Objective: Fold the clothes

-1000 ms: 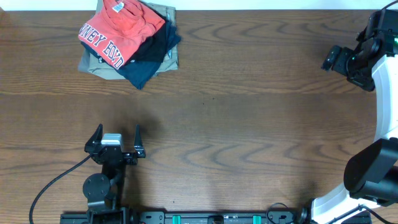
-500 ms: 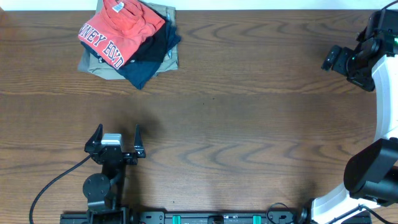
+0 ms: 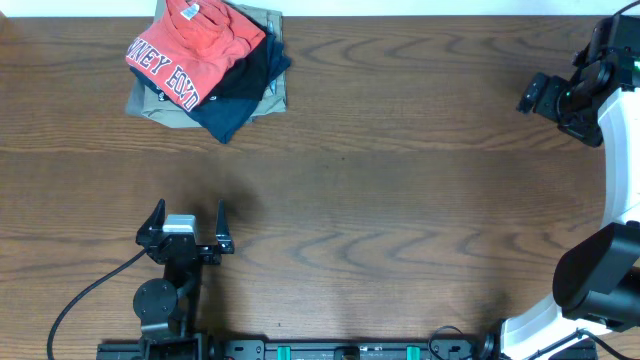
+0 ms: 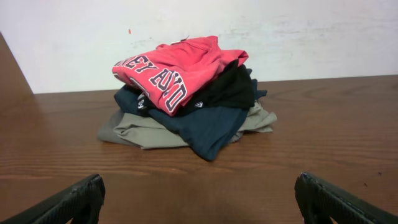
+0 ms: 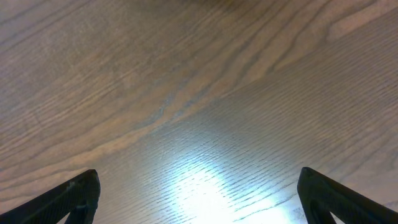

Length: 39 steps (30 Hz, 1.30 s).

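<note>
A stack of folded clothes sits at the table's far left: a red T-shirt with white lettering on top, a dark navy garment under it and a khaki one at the bottom. The left wrist view shows the stack ahead, with the red shirt, the navy one and the khaki one. My left gripper is open and empty near the front edge, well short of the stack. My right gripper is open and empty over bare wood at the far right.
The brown wooden table fills the view. A white wall stands behind the stack. A black cable trails from the left gripper's wrist at the front edge.
</note>
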### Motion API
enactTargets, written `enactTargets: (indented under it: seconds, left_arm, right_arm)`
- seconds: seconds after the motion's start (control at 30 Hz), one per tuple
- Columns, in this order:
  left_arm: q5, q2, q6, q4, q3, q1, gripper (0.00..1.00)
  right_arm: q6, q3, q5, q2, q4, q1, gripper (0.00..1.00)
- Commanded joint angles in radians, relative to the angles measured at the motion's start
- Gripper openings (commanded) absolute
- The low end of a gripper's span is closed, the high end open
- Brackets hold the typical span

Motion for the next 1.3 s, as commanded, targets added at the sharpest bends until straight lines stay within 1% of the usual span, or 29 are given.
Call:
enactTargets:
  seconds: [0.0, 0.17, 0.27, 0.5, 0.73, 0.93, 1.03, 1.13, 1.23, 1.27]
  left_arm:
    - [0.011, -0.006, 0.014, -0.045, -0.010, 0.006, 0.98]
    - [0.011, -0.006, 0.014, -0.045, -0.010, 0.006, 0.98]
    - [0.011, -0.006, 0.014, -0.045, -0.010, 0.006, 0.98]
    - [0.011, -0.006, 0.014, -0.045, -0.010, 0.006, 0.98]
    - [0.011, -0.006, 0.014, -0.045, -0.010, 0.006, 0.98]
    - [0.011, -0.006, 0.014, -0.045, -0.010, 0.006, 0.98]
    - [0.011, -0.006, 0.014, -0.045, -0.010, 0.006, 0.98]
    - [0.011, -0.006, 0.014, -0.045, -0.010, 0.006, 0.98]
    - [0.011, -0.006, 0.014, -0.045, -0.010, 0.006, 0.98]
    - [0.011, -0.006, 0.014, -0.045, -0.010, 0.006, 0.98]
  right_arm:
    - [-0.005, 0.003, 0.010, 0.015, -0.001, 0.000, 0.99]
    - [-0.005, -0.003, 0.010, 0.035, -0.002, 0.009, 0.99]
    - [-0.005, -0.004, 0.010, 0.008, -0.003, 0.021, 0.99]
    - [-0.005, -0.004, 0.010, -0.138, -0.003, 0.087, 0.99]
    - [-0.005, -0.004, 0.010, -0.333, -0.003, 0.234, 0.99]
    - [-0.005, -0.027, 0.010, -0.472, -0.003, 0.422, 0.99]
    - [-0.005, -0.083, 0.010, -0.541, -0.005, 0.526, 0.99]
    - [-0.006, -0.171, 0.021, -0.613, 0.008, 0.593, 0.99]
    - [-0.008, -0.305, 0.068, -0.707, 0.109, 0.623, 0.99]
    - [-0.008, -0.360, 0.068, -0.742, 0.167, 0.623, 0.99]
